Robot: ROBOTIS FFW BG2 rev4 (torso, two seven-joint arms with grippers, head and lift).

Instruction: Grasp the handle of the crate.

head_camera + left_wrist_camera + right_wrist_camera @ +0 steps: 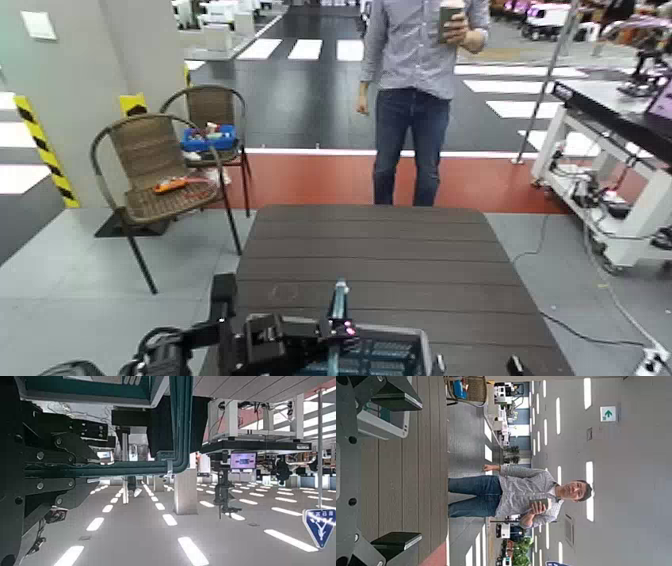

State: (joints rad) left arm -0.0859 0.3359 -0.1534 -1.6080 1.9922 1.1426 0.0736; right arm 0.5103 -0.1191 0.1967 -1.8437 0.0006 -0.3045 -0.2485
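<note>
The crate point(385, 355), dark teal lattice with a light grey rim, sits at the near edge of the brown table point(400, 260). Its handle point(339, 300) stands up as a narrow teal strip. My left gripper point(336, 330) is around the middle of that strip. In the left wrist view the teal handle bar point(119, 469) runs between the black fingers point(47, 495), which are closed on it, and the crate rim point(87, 388) shows beyond. My right gripper point(391, 471) is open and empty over bare table; in the head view it barely shows at the lower right edge point(515, 365).
A person point(415, 90) holding a cup stands at the table's far side. Two wicker chairs point(150, 170) stand at the left, one bearing a small bright-blue bin point(208, 137), the other an orange tool point(170, 185). A white bench point(610, 150) with cables stands at the right.
</note>
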